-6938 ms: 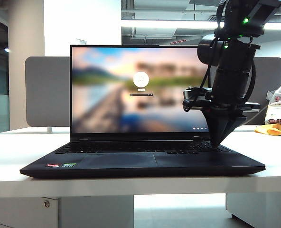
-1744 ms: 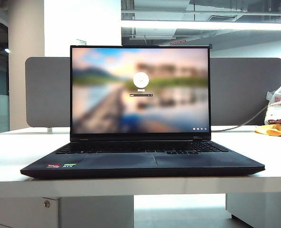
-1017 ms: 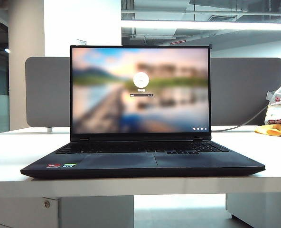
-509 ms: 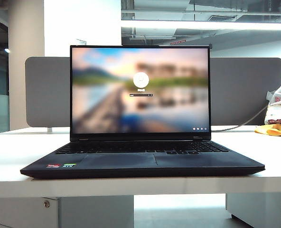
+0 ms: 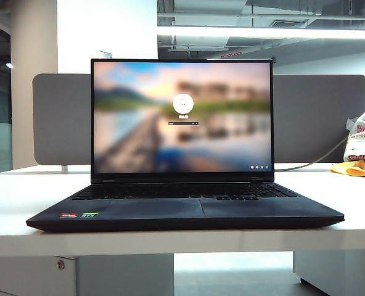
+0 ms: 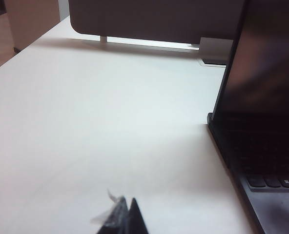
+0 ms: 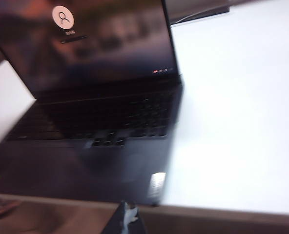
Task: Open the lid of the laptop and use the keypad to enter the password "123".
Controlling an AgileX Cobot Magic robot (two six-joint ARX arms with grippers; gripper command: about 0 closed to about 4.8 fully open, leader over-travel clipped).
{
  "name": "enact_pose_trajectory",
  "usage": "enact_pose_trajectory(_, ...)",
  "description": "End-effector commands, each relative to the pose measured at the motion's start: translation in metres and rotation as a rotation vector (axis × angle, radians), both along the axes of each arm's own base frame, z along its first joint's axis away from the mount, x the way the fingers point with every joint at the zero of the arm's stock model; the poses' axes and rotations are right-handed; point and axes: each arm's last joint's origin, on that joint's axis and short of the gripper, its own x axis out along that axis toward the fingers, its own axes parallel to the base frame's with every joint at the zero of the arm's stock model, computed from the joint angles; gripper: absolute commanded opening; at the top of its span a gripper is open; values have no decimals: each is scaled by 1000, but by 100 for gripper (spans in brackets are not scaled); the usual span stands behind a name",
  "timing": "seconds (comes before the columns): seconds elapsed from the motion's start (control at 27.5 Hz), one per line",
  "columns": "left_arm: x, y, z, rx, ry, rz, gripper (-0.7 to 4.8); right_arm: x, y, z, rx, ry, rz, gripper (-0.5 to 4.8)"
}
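Laptop (image 5: 182, 206) stands open in the middle of the white table (image 5: 22, 197), its near edge at the table's near edge. The lid (image 5: 182, 117) is upright and its screen shows a blurred landscape with a round user icon and a small password box below it; the writing there is too small to read. The keypad (image 5: 182, 192) lies in low black rows just in front of the screen. On the near left corner of the deck sit a red sticker (image 5: 67, 215) and a green sticker (image 5: 90, 214); the green one seems to say "RTX". A grey divider panel (image 5: 59, 117) stands behind. At the far right lies a bag (image 5: 361, 139) with red print, not readable.

The left gripper (image 6: 124, 219) is well above table height, left of the laptop, its tips together. The right gripper (image 7: 127, 222) is above table height, back from the near edge of the laptop, closed and holding nothing.
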Motion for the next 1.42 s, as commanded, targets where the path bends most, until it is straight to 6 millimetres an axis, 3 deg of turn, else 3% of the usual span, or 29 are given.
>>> enact_pose_trajectory(0.04,0,0,1,4,-8,-2,-3,5,-7,6,-54,-107,-156,-5)
enact_pose_trajectory(0.25,0,0,1,4,-8,-2,-3,20,-25,-12,-86,-200,-405,-5)
enact_pose_trajectory(0.47,0,0,1,4,-8,-2,-3,26,-35,-31,-98,-214,-510,-5)
enact_pose_trajectory(1.02,0,0,1,4,-9,-3,-3,28,-32,-56,-193,-201,-387,-4)
enact_pose_trajectory(1.42,0,0,1,4,-9,-3,-3,28,-30,-58,-219,-189,-352,-5)
